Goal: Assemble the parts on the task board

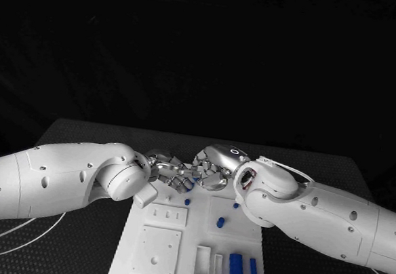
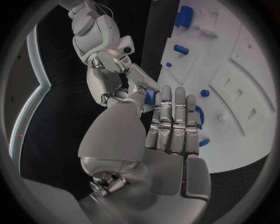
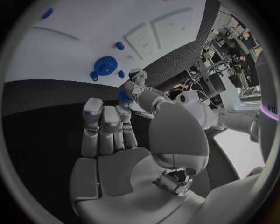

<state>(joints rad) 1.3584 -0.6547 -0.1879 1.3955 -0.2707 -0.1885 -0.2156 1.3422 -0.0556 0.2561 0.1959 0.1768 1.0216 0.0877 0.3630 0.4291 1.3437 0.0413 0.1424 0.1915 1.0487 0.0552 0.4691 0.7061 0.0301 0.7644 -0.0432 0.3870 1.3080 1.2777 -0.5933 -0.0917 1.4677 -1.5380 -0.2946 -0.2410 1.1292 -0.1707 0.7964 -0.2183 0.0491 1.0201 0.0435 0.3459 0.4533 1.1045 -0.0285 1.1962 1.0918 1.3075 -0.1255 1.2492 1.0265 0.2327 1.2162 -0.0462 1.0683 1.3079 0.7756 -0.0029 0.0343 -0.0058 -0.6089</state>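
Note:
My left hand and right hand meet fingertip to fingertip over the far end of the white task board. A small blue part sits between them, pinched by fingers of the right hand. The right hand reaches it with two outstretched fingers, and the left hand's fingers curl onto it from the other side. Just under the hands a blue gear lies on the board, partly hidden behind my left fingers.
More blue parts lie on the board: a short cylinder, two small pegs, and two longer pieces near the front right. White raised blocks occupy the board's left half. Cables trail at the left.

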